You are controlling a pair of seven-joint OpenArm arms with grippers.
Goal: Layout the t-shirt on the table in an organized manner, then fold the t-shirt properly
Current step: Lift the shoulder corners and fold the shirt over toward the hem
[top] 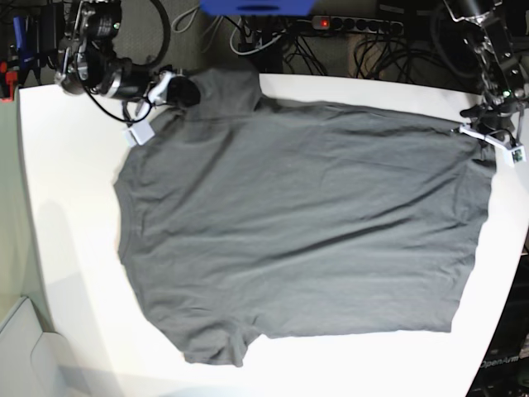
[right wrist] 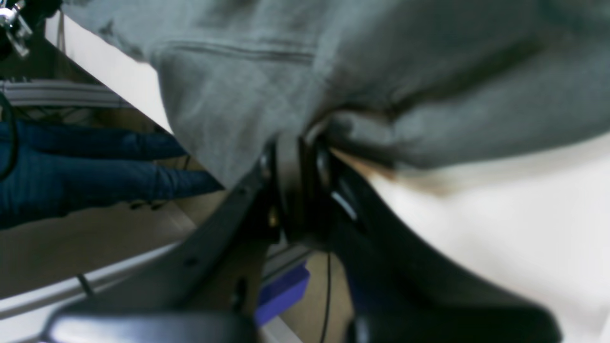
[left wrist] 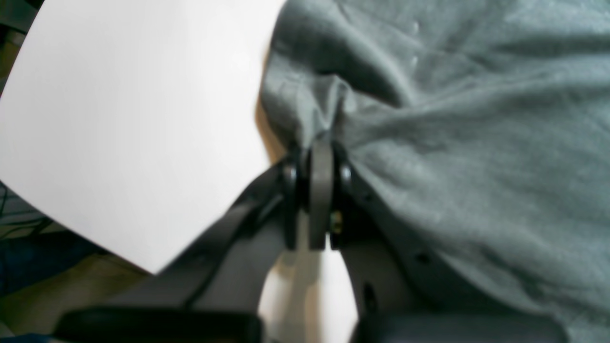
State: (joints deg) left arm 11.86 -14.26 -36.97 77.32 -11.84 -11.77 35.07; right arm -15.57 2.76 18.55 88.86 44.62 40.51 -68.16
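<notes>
The t-shirt (top: pixel 297 223) lies spread across the table (top: pixel 74 248), still wrinkled. The right gripper (right wrist: pixel 298 143) and the left gripper (left wrist: pixel 320 147) each have their jaws closed on its far edge. Pull apart evenly, keeping cloth low and taut.

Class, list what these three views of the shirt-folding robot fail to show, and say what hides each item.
- Collar label of the dark charcoal-grey cloth t-shirt: base view, too small and under the right hand.
- Left hand fingertips: base view, hidden behind its own wrist.
- Which part of the shirt the right hand pinches: right wrist view, blurred.
- Far side of the large white table: left wrist view, cut off by the edge.
</notes>
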